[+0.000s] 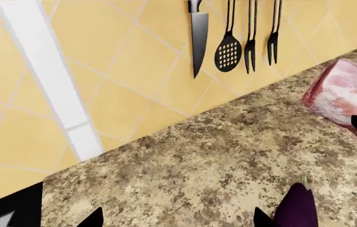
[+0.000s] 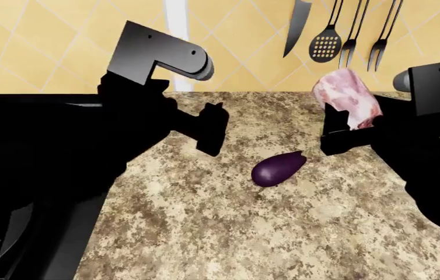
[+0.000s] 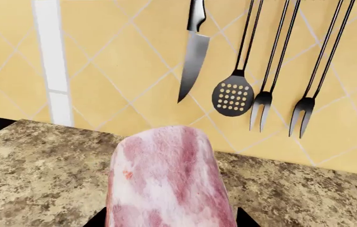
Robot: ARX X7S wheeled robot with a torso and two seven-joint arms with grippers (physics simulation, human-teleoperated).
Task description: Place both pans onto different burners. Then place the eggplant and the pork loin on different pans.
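The eggplant (image 2: 277, 168) lies on its side on the speckled brown granite counter (image 2: 228, 233), its long axis slanting so that the narrower stem end points up toward the wall and the robot's right, the rounded end toward the robot. The pork loin (image 2: 347, 97) is held off the counter, clamped between the jaws of the right gripper (image 2: 337, 135), its long axis running up and away from the gripper toward the wall. The left gripper (image 2: 213, 129) hovers above the counter, near the eggplant and on its left, holding nothing; its jaws look parted in the left wrist view, with bare counter between the two dark tips. That view catches only the eggplant's stem end at the frame edge, just beside one fingertip (image 1: 263, 220), while the right wrist view is filled by the marbled pink block and shows no eggplant. All three views show part of the black stove (image 2: 33, 175) at the counter's left. Behind is a yellow tiled wall (image 2: 49, 46) with a white strip (image 2: 177, 14), hung with a knife (image 3: 193, 52), a slotted spoon (image 3: 233, 97) and two forks (image 3: 262, 106)
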